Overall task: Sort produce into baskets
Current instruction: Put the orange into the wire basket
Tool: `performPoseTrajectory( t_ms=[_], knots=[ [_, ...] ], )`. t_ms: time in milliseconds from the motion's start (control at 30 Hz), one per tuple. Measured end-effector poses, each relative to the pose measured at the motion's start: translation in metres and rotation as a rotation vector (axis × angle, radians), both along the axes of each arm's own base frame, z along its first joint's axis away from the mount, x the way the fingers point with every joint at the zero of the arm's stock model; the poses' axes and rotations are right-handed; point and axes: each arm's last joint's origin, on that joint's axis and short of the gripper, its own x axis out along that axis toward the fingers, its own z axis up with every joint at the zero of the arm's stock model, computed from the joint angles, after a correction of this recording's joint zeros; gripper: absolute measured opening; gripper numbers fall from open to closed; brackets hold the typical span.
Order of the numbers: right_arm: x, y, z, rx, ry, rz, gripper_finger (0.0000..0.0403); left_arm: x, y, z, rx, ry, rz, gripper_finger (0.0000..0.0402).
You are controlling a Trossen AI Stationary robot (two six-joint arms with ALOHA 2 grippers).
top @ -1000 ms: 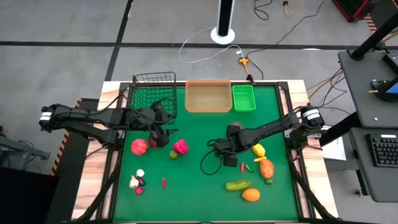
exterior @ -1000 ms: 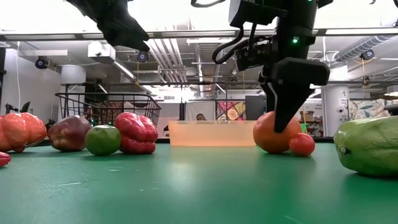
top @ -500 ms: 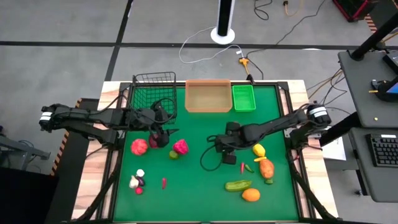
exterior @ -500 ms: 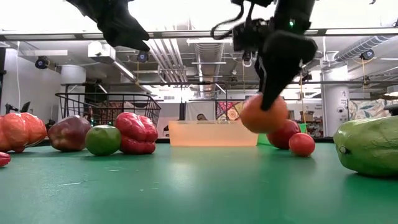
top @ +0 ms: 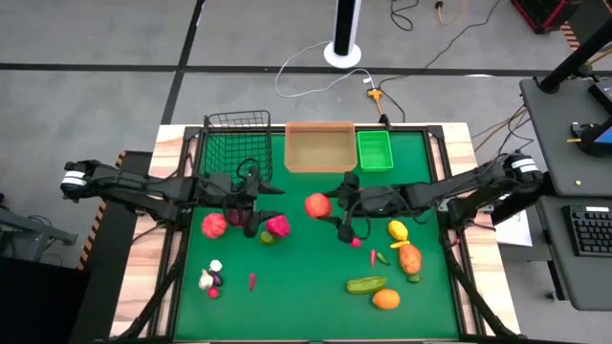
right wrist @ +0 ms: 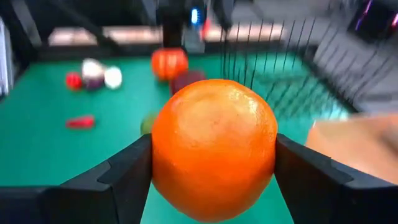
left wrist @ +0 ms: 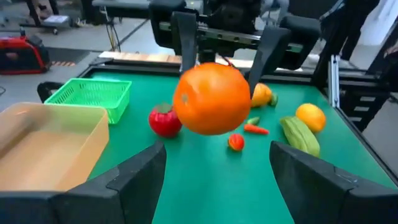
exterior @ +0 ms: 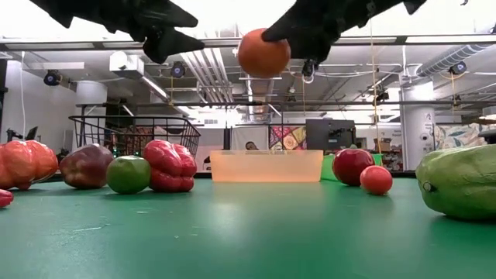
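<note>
A round orange-red fruit (top: pixel 317 204) hangs in the air over the middle of the table, with my right gripper (top: pixel 330 206) shut on it. In the right wrist view the fruit (right wrist: pixel 214 124) fills the space between the two fingers. My left gripper (top: pixel 268 210) stands open just left of it, pointing level at the fruit (left wrist: pixel 211 99), with nothing between its fingers. The black wire basket (top: pixel 237 143), tan tray (top: pixel 317 146) and green bin (top: pixel 374 150) line the far edge. My right gripper pinches the fruit by two opposite sides (right wrist: pixel 163 155) between its two fingers. The fingers (left wrist: pixel 186 37) come nearly level from the table's right side. The fruit is lifted well clear of the table (exterior: pixel 263 53).
On the mat under the left gripper lie a red pepper (top: pixel 214 225), a pink-red piece (top: pixel 278 226) and a green lime (top: pixel 267 238). A yellow piece (top: pixel 398 229), carrot (top: pixel 409 258), cucumber (top: pixel 366 285) and orange (top: pixel 385 299) lie at the right. Small pieces (top: pixel 212 279) lie near left.
My right gripper has lifted the orange-red fruit off the mat, tipped from pointing down to nearly level, and carried it up and toward the table's left. My left gripper has tipped up from slanting down to nearly level.
</note>
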Motion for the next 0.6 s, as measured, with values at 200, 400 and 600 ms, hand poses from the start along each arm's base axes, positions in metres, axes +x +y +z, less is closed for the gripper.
performPoseTrajectory(
  t_ms=[200,400,600],
  knots=[
    [0.0,-0.012,-0.006,-0.046,-0.256,-0.024,0.0284,-0.001,0.0,0.001,-0.001,-0.019,0.01,0.0269],
    [0.013,-0.03,-0.012,-0.099,-0.275,-0.069,0.0285,-0.003,0.002,0.024,0.021,0.026,0.064,0.0269],
    [0.022,-0.047,-0.016,-0.168,-0.246,-0.099,0.0285,-0.007,0.004,0.044,0.046,0.082,0.115,0.0269]
  ],
)
